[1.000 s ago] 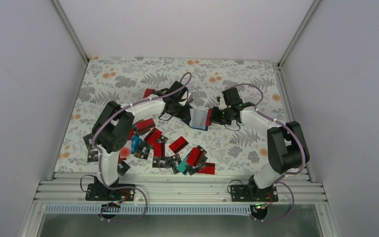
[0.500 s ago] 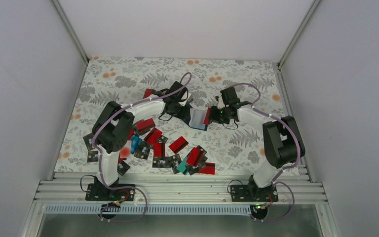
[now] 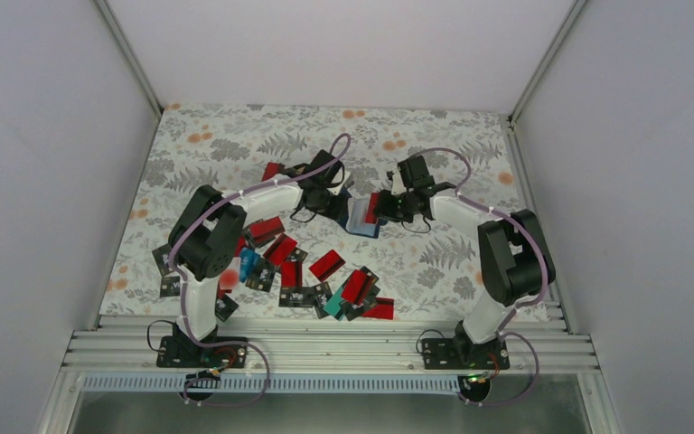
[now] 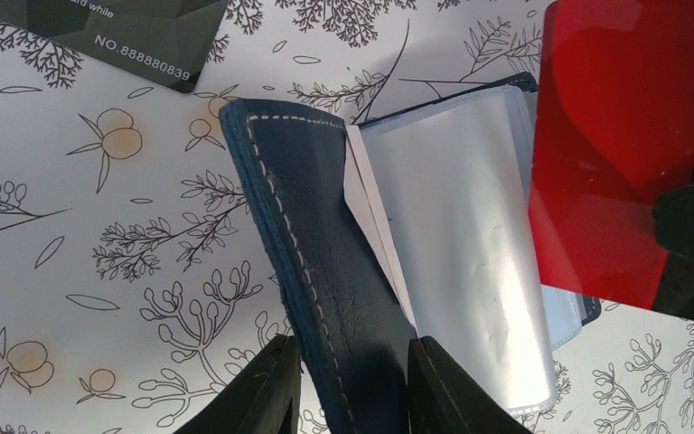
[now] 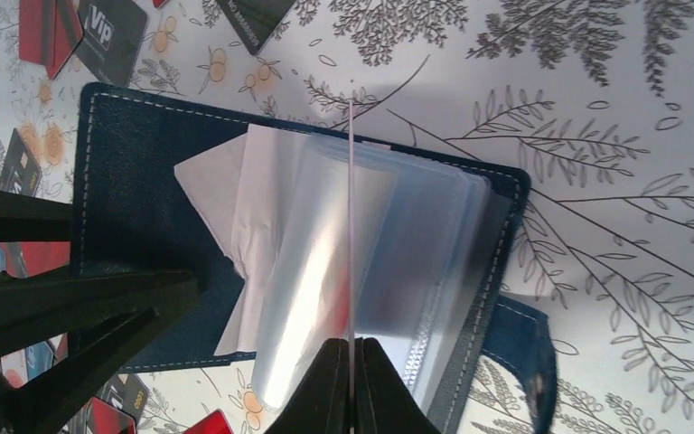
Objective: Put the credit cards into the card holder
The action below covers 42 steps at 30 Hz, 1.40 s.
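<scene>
Progress shows from overhead: the right gripper (image 5: 351, 354), clamped tight on a thin red plastic card with a black end (image 4: 614, 154), has slid leftward over the last second. The card now stands edge-down over the clear sleeves (image 5: 325, 235) of the small navy-blue stitched folding card holder (image 4: 321, 244). The left gripper (image 4: 352, 366), jaws partly closed, pinches the holder's raised cover, propping it open on the floral cloth (image 3: 226, 145) mid-table. Insertion looks imminent; whether a sleeve has caught the card cannot be told. Many loose cards (image 3: 325, 264) lie nearer the bases.
</scene>
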Each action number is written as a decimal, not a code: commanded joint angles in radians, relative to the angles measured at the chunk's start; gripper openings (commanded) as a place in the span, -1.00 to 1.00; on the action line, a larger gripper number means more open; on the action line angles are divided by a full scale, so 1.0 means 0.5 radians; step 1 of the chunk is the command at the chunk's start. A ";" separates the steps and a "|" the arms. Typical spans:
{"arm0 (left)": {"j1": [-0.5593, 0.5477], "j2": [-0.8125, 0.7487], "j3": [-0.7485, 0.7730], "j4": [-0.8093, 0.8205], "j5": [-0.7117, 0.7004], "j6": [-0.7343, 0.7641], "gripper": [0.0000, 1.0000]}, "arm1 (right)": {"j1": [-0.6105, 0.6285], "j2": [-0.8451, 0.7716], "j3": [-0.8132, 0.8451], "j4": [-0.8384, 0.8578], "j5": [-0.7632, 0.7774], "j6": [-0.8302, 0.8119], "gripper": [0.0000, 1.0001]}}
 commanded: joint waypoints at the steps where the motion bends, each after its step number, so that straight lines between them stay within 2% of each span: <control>1: 0.010 -0.028 -0.029 0.038 0.044 -0.020 -0.36 | 0.049 0.038 0.071 0.052 -0.040 -0.007 -0.92; 13: 0.159 -0.135 -0.283 0.333 0.438 -0.150 -0.37 | 0.079 0.119 0.169 0.217 -0.378 -0.016 -0.92; 25: 0.297 -0.178 -0.617 0.741 0.863 -0.277 -0.38 | 0.106 0.387 0.234 0.439 -0.676 0.007 -0.92; 34: 0.324 -0.173 -0.875 0.996 1.014 -0.425 -0.38 | 0.140 0.589 0.356 0.445 -0.706 -0.012 -0.91; 37: 0.323 -0.237 -0.890 0.918 0.973 -0.421 -0.37 | 0.161 0.666 0.391 0.408 -0.683 -0.034 -0.92; 38: 0.316 -0.301 -0.884 0.845 0.905 -0.407 -0.30 | 0.164 0.688 0.401 0.385 -0.675 -0.041 -0.92; 42: 0.278 -0.627 -0.832 0.471 0.528 -0.309 0.22 | 0.168 0.718 0.410 0.337 -0.658 -0.062 -0.91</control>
